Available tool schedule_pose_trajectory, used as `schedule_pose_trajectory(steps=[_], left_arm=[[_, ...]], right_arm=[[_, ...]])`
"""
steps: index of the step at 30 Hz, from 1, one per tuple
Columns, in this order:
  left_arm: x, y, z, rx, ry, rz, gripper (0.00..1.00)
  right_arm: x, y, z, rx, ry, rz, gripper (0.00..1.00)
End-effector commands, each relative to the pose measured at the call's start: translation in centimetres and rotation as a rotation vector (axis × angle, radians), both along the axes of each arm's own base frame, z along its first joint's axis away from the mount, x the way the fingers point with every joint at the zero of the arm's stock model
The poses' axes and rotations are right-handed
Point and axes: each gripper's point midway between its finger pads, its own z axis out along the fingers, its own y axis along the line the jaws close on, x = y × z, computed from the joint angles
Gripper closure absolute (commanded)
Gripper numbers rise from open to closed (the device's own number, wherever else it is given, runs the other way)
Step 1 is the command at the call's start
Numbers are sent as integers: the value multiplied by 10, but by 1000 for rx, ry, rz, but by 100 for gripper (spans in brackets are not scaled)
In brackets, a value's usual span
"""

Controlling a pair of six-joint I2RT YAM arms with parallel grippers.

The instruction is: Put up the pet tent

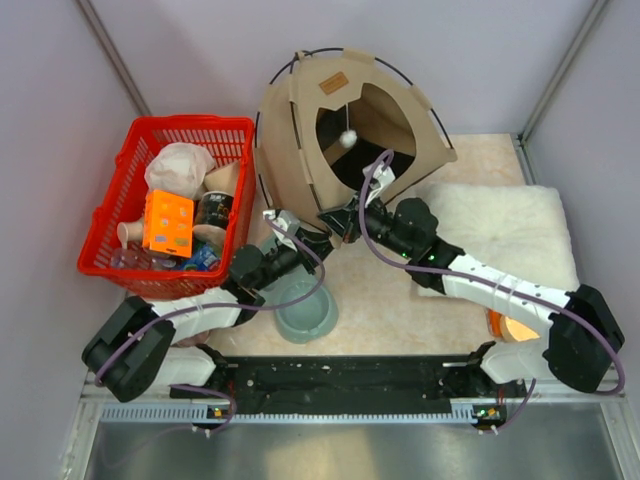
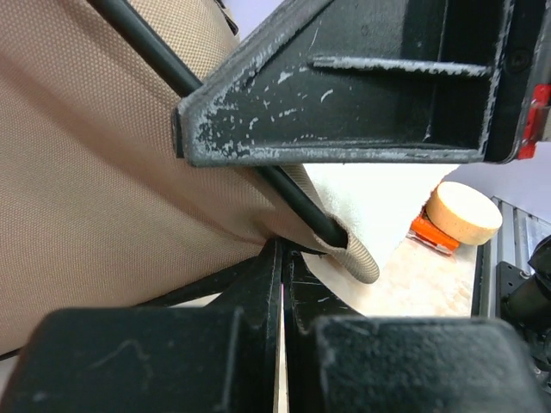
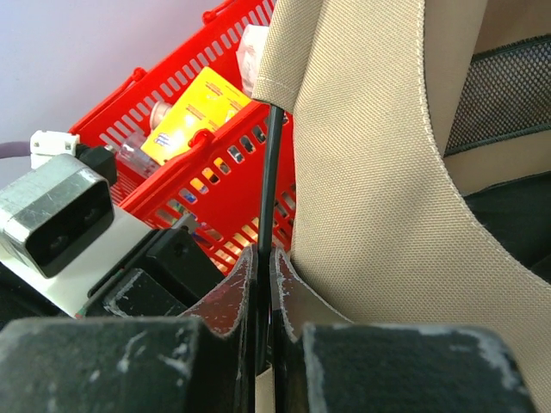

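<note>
The right gripper (image 3: 264, 262) is clamped on a thin dark pole (image 3: 270, 172). Its own wrist view shows that, the pole dropping out of the woven tan hem. The left gripper (image 2: 282, 258) has its jaws pressed together at the tent's foot; whether it pinches fabric, I cannot tell. From above, the domed pet tent (image 1: 300, 130) stands back-centre, between a red lattice basket (image 1: 190, 121) and a fluffy cushion (image 1: 510, 225).

A robot lab cell, not a home: plain pale panels (image 1: 470, 50) on metal struts (image 1: 110, 55) box in a small table (image 1: 340, 450), with a left arm (image 1: 190, 316) and right arm (image 1: 490, 282) bolted to a black rail (image 1: 340, 378). Pet goods (a pet tent (image 1: 300, 130), a bowl (image 1: 300, 320), a fluffy cushion (image 1: 510, 225)) sit beside a red basket (image 1: 190, 122) of oddments.
</note>
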Motion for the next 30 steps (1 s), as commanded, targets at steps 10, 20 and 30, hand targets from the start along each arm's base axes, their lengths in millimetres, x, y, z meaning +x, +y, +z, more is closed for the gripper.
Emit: schedule_pose_trajectory(steps=[10,20,30], left_arm=[[-26,1,73,-139,-144,-109,100],[-16,-1,54,-87,-90,-86,100],[-8,1,26,2,-29,-49,98]], right_arm=[[2,-21,-20,-84,-19,-98,100],[-7,-26,-18,-116,14,-94,88],[-15,-61,5,-118,55,-202,34]])
